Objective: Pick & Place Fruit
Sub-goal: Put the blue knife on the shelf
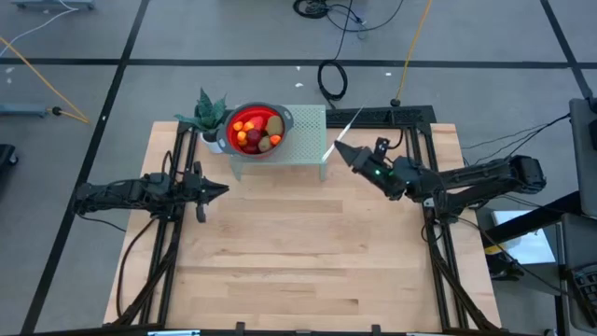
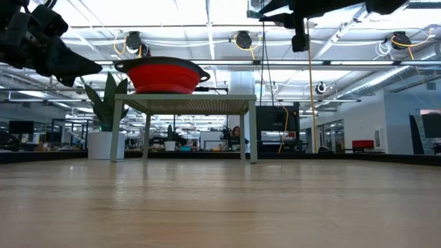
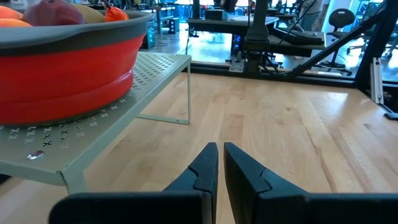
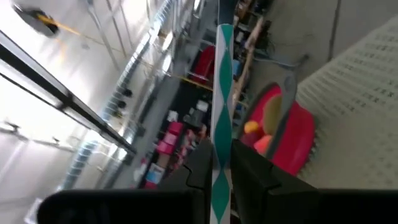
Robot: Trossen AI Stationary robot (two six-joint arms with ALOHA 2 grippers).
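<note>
A pale wooden tabletop [image 1: 308, 252] is being framed by black rails, and a grey floor [image 1: 233, 37] crossed by dark lines is being seen around it. Toward twelve o'clock a black cable coil [image 1: 332, 79] and a yellow cable [image 1: 42, 79] are lying on that floor. Across the table, a large open hall is being lit by long ceiling lights [image 2: 207, 14]; desks, monitors and a seated person [image 2: 236, 134] are being shown far off.
</note>
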